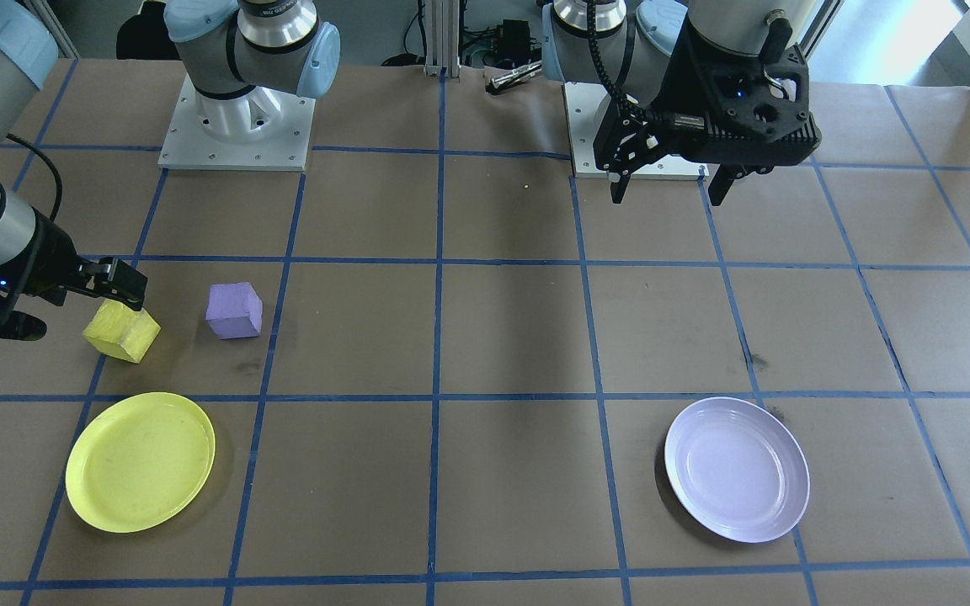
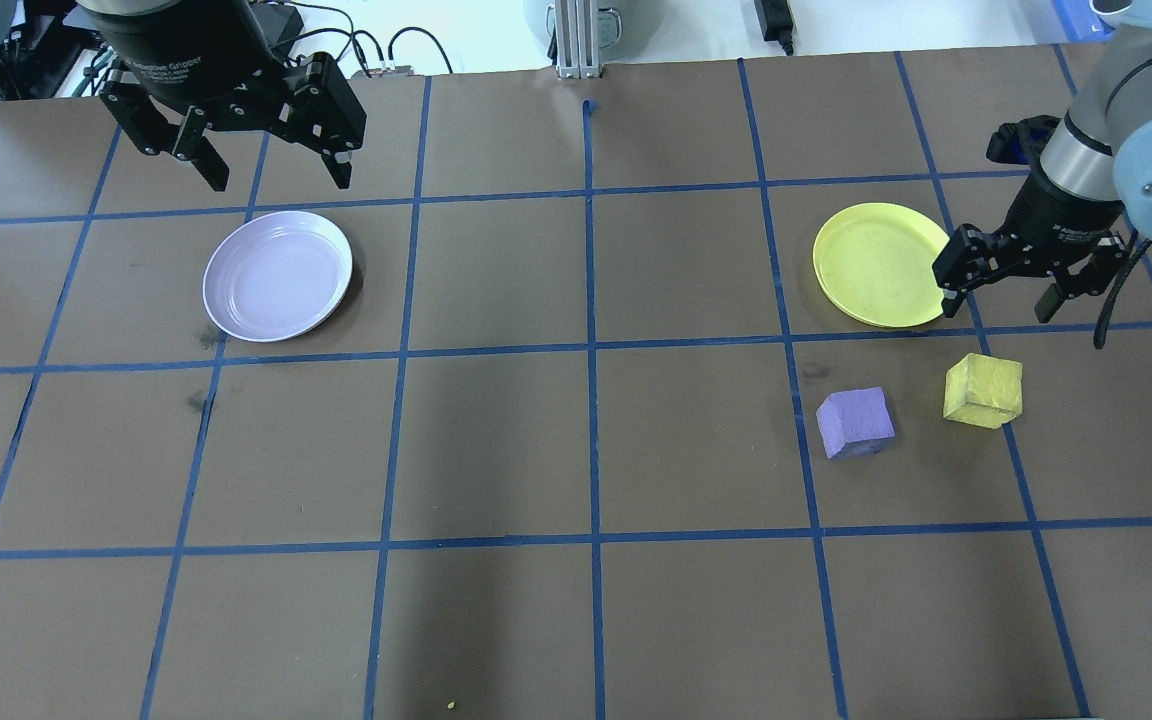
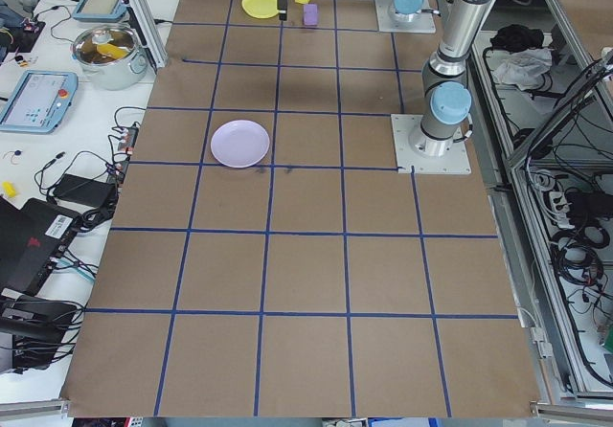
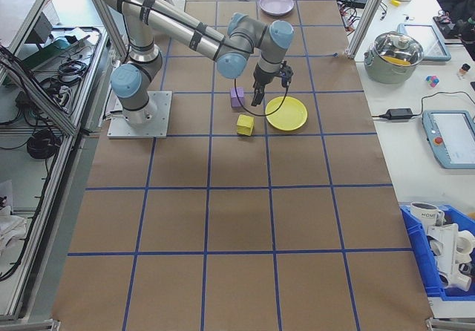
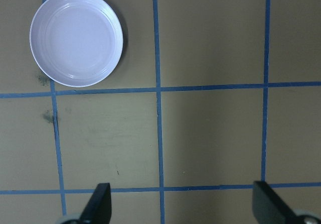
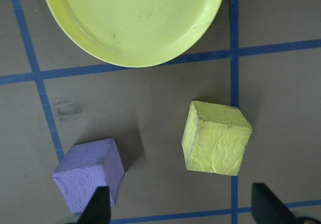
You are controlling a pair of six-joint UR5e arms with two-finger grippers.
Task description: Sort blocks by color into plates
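both plates lie nearest the front-facing camera: yellow plate (image 1: 140, 461) on the robot's right side, lavender plate (image 1: 736, 469) on its left side, well apart. farther from that camera, yellow block (image 1: 121, 332) and purple block (image 1: 234, 310) rest on the table (image 1: 502, 337) near each other, not touching, both outside the plates. right gripper (image 2: 1001, 303) hangs above the table between the yellow plate and the yellow block, pointing down, fingers apart, holding nothing. left gripper (image 2: 270, 177) hovers high by the far side of the lavender plate, fingers wide apart and empty.
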